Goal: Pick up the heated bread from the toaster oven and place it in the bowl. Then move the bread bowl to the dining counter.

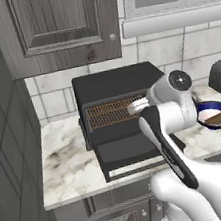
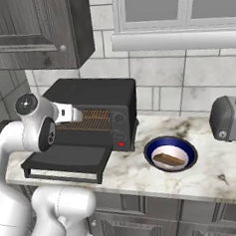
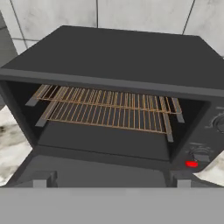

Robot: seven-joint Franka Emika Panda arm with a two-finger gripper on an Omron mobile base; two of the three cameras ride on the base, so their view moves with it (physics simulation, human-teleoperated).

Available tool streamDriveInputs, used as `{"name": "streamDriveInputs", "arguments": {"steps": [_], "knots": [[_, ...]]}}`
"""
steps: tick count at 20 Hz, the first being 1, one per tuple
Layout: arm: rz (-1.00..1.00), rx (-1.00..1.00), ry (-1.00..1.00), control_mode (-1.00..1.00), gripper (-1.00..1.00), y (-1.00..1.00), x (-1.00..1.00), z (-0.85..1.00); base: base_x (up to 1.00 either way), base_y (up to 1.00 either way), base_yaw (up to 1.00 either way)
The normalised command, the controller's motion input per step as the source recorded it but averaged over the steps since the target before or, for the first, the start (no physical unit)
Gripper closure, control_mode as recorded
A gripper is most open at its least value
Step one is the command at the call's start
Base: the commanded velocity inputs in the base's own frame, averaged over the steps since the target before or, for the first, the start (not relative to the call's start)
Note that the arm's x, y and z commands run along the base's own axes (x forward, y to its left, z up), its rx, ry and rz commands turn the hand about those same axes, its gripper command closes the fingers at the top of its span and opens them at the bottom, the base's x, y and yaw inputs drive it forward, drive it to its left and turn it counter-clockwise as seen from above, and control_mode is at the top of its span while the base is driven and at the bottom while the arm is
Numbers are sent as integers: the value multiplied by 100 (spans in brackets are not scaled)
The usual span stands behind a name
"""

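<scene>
Hand view: toaster oven (image 3: 118, 52) door down.

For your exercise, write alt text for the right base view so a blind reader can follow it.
A slice of bread lies in a blue-rimmed bowl on a marbled counter, right of a black toaster oven with its door down. The white arm stands before the oven.
</scene>
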Motion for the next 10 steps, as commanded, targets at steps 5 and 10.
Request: {"name": "streamDriveInputs", "arguments": {"steps": [5,10], "knots": [[0,0,-10,-100,-100,7,30,-10,0,0,0],[0,0,-8,-100,-100,0,24,-5,0,0,0]]}}
